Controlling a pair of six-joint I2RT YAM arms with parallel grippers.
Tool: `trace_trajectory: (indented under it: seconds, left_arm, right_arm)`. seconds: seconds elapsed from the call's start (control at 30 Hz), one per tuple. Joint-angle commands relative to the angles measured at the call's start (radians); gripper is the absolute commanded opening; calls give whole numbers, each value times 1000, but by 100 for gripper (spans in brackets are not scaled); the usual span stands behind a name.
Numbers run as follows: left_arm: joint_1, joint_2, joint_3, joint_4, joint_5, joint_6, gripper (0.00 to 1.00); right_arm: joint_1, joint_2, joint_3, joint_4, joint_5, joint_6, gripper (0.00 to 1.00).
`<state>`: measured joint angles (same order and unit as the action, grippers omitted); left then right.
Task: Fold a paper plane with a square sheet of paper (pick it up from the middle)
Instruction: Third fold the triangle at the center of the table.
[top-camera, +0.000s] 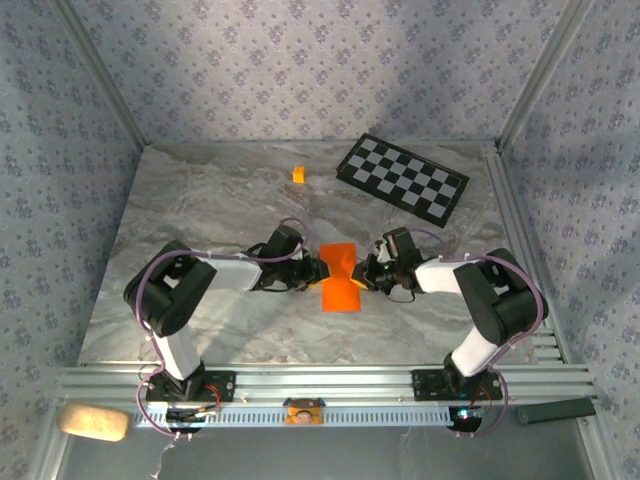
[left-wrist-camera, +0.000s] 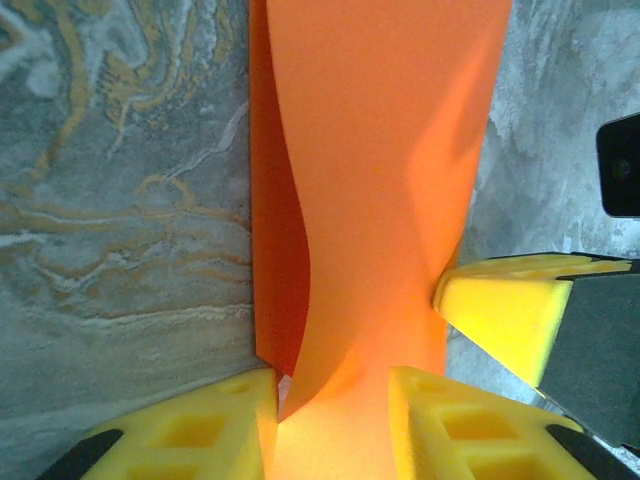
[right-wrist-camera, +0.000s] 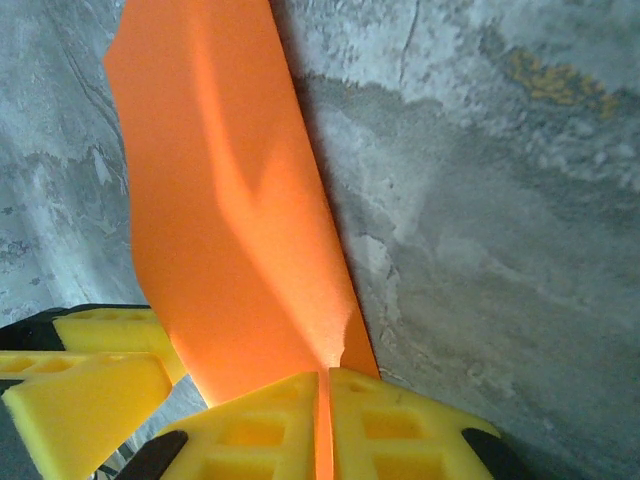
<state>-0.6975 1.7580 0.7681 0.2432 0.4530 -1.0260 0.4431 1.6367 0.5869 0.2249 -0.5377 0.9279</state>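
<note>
The orange paper (top-camera: 338, 277) is found in the middle of the bench (top-camera: 200, 200). Its long side is pointed from the near edge to the far edge. It is squeezed tight on its right side by the right pincer (right-wrist-camera: 325, 388). The left pincer (left-wrist-camera: 330, 400) is set at the left side, with its fingers apart and the paper loose between them. Both arms are stretched low and pointed at each other, and both are equally near the paper.

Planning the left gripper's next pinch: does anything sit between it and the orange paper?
Nothing visible does. The left gripper stands with jaws apart astride one edge of the square sheet of paper; the right gripper pinches the opposite edge.
</note>
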Motion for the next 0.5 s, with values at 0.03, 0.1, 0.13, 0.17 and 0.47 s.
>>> trace_trajectory:
  seconds: [0.03, 0.1, 0.13, 0.17, 0.47]
  left_arm:
    - [11, -31, -28, 101, 1, -34, 34]
    - [13, -34, -36, 125, 2, -45, 34]
    - [13, -35, -38, 130, 3, -46, 34]
    - [14, -35, -39, 134, 4, -46, 34]
    - [16, -35, -37, 109, 11, -48, 27]
  right_arm:
    - [12, 33, -25, -63, 55, -3, 13]
    - [11, 35, -24, -64, 55, -3, 13]
    - [12, 36, -25, -62, 55, -4, 13]
    - [12, 35, -26, -62, 55, -2, 13]
    - [14, 24, -30, -62, 65, 3, 13]
